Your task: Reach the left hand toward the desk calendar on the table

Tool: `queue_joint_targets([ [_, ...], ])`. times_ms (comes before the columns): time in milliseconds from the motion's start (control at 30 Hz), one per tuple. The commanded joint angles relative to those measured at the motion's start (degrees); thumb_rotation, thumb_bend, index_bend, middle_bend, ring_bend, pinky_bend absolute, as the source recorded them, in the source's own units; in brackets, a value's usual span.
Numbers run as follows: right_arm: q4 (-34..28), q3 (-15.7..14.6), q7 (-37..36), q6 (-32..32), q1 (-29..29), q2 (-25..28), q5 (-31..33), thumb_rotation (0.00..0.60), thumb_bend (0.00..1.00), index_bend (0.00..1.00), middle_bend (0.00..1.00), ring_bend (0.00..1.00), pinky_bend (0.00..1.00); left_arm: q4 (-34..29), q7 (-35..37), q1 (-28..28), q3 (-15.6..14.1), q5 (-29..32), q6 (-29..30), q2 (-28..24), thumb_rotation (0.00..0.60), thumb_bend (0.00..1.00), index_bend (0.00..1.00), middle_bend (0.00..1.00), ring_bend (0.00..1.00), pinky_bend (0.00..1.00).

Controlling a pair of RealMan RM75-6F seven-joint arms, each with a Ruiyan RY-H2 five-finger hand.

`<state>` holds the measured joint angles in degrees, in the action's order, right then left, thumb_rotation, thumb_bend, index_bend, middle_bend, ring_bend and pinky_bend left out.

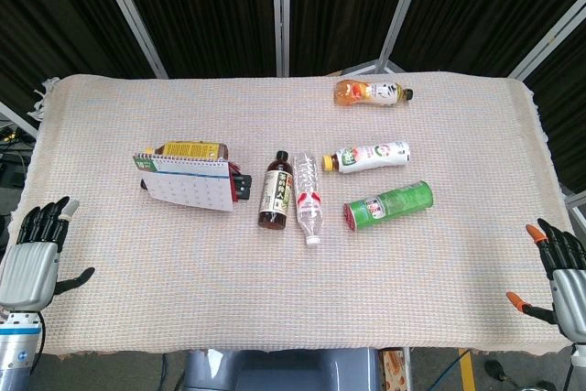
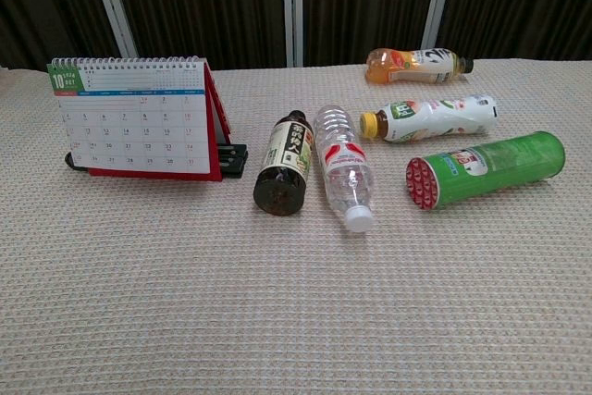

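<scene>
The desk calendar (image 1: 188, 183) stands upright on the left half of the cloth-covered table, its white date page facing me; in the chest view the desk calendar (image 2: 139, 117) shows a green "10" corner and a red frame. My left hand (image 1: 37, 249) hovers at the table's front left edge, fingers spread and holding nothing, well to the front left of the calendar. My right hand (image 1: 558, 272) sits at the front right edge, fingers apart and empty. Neither hand appears in the chest view.
A yellow-labelled bottle (image 1: 190, 149) lies just behind the calendar. Right of it lie a dark bottle (image 1: 276, 190), a clear water bottle (image 1: 309, 197), a green can (image 1: 388, 204), a white bottle (image 1: 371, 157) and an orange drink bottle (image 1: 372, 92).
</scene>
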<state>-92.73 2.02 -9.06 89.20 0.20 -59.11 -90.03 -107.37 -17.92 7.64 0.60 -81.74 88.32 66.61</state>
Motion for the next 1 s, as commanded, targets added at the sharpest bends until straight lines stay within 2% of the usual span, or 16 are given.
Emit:
queue_joint_targets([
  [33,-0.1,0.0,0.1,0.2,-0.1,0.0,-0.1,0.600,0.01,0.00,0.00,0.00,0.00,0.0,-0.1,-0.1,0.0,-0.1,-0.1,0.0,0.600,0.12,0.00,0.00,0.00,0.00],
  [300,-0.2,-0.3,0.1,0.2,-0.1,0.1,-0.6,0.600,0.01,0.00,0.00,0.00,0.00,0.5,-0.2,0.1,0.8,1.2,-1.8,0.8,0.600,0.12,0.00,0.00,0.00,0.00],
  [433,-0.5,-0.4,0.2,0.2,0.0,0.0,-0.7,0.600,0.01,0.00,0.00,0.00,0.00,1.0,1.0,0.6,2.4,3.5,-2.8,2.5,0.600,0.14,0.00,0.01,0.02,0.02],
  [467,-0.6,-0.4,0.1,0.2,0.0,0.1,-0.7,0.600,0.01,0.00,0.00,0.00,0.00,1.5,0.5,0.8,3.4,5.3,-2.8,3.9,0.600,0.17,0.00,0.11,0.12,0.10],
  [533,-0.7,-0.5,0.1,0.3,-0.1,0.1,-0.9,0.600,0.01,0.00,0.00,0.00,0.00,1.6,0.2,1.2,4.1,7.5,-3.8,5.2,0.600,0.25,0.00,0.37,0.37,0.32],
  [567,-0.7,-0.5,0.2,0.3,-0.1,0.1,-0.9,0.600,0.01,0.00,0.00,0.00,0.00,1.6,0.3,1.5,4.5,8.6,-4.6,5.6,0.600,0.32,0.00,0.52,0.50,0.44],
  [633,-0.6,-0.5,0.2,0.2,-0.1,0.1,-0.9,0.600,0.01,0.00,0.00,0.00,0.00,1.6,0.5,1.9,5.1,10.3,-5.6,6.2,0.600,0.43,0.00,0.63,0.61,0.52],
  [700,-0.6,-0.6,0.1,0.0,-0.1,0.1,-0.8,0.600,0.01,0.00,0.00,0.00,0.00,2.1,0.4,2.7,6.2,13.0,-7.2,7.3,0.600,0.52,0.00,0.69,0.66,0.55],
  [800,-0.6,-0.6,0.0,0.0,0.0,0.1,-0.6,0.600,0.01,0.00,0.00,0.00,0.00,3.2,0.5,4.3,7.5,16.8,-10.2,9.0,0.600,0.57,0.00,0.71,0.67,0.56],
  [1000,-0.8,-0.5,-0.3,0.2,-0.1,0.4,-0.6,0.600,0.01,0.00,0.00,0.00,0.00,4.9,0.1,8.9,10.0,28.7,-21.1,10.1,0.600,0.61,0.00,0.71,0.68,0.57],
])
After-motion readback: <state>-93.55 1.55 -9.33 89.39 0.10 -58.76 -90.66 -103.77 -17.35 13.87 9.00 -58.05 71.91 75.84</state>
